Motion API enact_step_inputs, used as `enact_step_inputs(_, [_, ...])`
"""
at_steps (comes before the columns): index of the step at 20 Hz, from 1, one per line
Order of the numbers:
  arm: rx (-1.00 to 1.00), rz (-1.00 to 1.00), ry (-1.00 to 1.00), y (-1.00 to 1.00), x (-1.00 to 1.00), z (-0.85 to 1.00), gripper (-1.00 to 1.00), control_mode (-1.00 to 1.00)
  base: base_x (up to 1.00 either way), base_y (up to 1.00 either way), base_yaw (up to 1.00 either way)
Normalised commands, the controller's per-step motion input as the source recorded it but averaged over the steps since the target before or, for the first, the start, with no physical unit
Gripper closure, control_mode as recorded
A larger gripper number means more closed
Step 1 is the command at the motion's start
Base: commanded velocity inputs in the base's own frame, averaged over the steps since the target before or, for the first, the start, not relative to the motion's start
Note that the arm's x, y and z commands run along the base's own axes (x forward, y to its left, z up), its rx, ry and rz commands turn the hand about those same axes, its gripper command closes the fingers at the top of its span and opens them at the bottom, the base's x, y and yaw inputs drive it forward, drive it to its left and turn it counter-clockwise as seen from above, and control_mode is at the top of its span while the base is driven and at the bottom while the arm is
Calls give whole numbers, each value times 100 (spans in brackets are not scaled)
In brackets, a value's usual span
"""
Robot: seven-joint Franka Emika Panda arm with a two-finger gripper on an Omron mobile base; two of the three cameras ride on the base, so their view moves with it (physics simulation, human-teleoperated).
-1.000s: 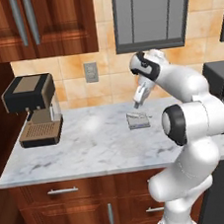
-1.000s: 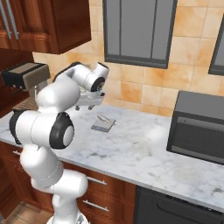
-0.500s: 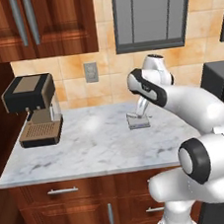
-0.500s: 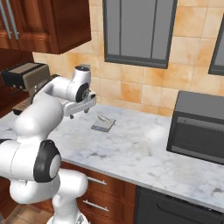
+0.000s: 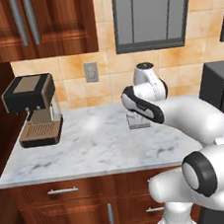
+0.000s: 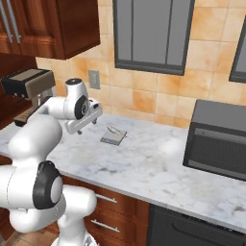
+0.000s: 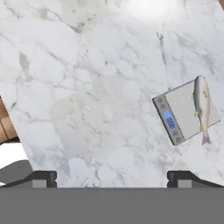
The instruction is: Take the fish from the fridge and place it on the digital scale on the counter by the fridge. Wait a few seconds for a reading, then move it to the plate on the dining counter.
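Looking down from the hand view, we see the fish [image 7: 201, 106] lying along the far edge of the digital scale [image 7: 186, 112] at the right of the frame, its tail overhanging the platform onto the marble bench [image 7: 87, 87]. Our end effector [image 7: 111, 177] hangs spread wide and empty at the bottom edge. A coffee machine [image 5: 32, 110] stands at the left of the left base view.
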Motion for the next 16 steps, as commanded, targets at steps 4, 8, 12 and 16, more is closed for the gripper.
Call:
enact_step_inputs(4, [-4,0,0,0,28,0,-100,-100,0,0,0])
enact_step_inputs(8, [0,0,-2,-1,14,-3,-100,-100,0,0,0])
enact_step_inputs(12, [0,0,-2,-6,16,-1,-100,-100,0,0,0])
enact_step_inputs(16, [0,0,-2,-11,8,0,-100,-100,0,0,0])
